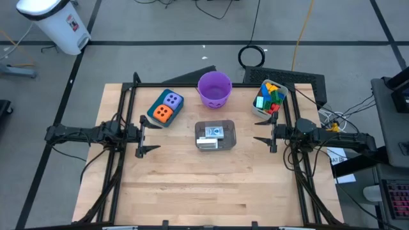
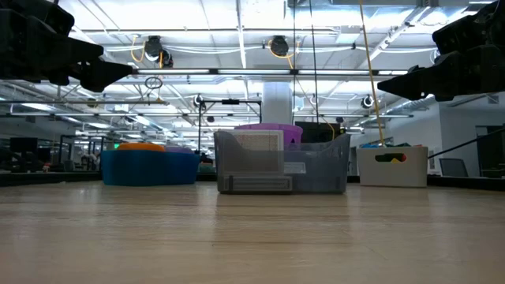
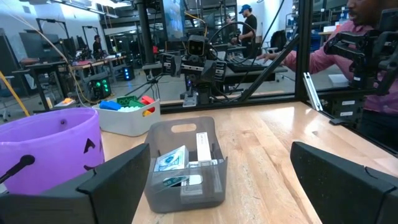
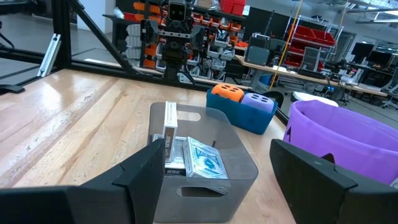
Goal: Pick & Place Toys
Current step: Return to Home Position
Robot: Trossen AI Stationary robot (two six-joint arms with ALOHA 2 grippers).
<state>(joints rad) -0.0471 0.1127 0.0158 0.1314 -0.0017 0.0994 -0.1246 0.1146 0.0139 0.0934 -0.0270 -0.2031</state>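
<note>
Left gripper (image 1: 146,135) and right gripper (image 1: 264,132) hang with fingers wide, empty; settle them level, clear of the tub (image 1: 232,135).

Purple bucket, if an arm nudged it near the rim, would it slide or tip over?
Probably light: the bucket looks empty from above, with thin plastic walls. A push near the rim might tip it, since it stands taller than the nearby tub. Pushed low, it would likely slide on the smooth table.

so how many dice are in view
2. The orange die and the purple die sit side by side in the blue bin, left of the purple bucket in the high view. None looks hidden.
</note>
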